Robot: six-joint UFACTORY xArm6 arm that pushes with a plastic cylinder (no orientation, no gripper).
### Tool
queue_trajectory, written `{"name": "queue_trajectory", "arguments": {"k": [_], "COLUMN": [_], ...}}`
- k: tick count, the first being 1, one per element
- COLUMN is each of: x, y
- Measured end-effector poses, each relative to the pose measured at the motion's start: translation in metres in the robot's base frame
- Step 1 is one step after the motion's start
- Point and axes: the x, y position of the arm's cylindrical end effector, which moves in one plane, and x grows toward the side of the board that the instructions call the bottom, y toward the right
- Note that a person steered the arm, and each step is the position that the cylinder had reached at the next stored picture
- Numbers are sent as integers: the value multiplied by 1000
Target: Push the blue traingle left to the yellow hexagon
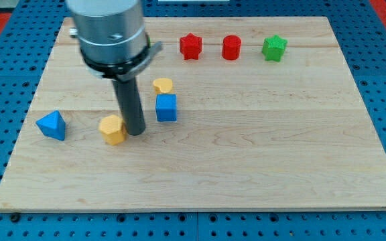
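The blue triangle [51, 125] lies near the view's left edge of the wooden board. The yellow hexagon [112, 128] sits to its right, a block's width or so apart. My tip [135, 132] stands just right of the yellow hexagon, close to it or touching it, and left of the blue cube [166, 107]. The rod hangs from the grey arm body [109, 30] at the view's top left.
A yellow heart-like block [163, 85] lies just above the blue cube. A red star [190, 46], a red cylinder [231, 47] and a green star [274, 47] line the view's top. The board [260, 154] lies on a blue pegboard.
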Motion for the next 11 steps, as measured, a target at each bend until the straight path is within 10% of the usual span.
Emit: {"name": "queue_trajectory", "arguments": {"k": [3,5,7,9,11], "x": [69,-21,47,-78,-9], "y": [-36,-63,-45,-145,-128]}}
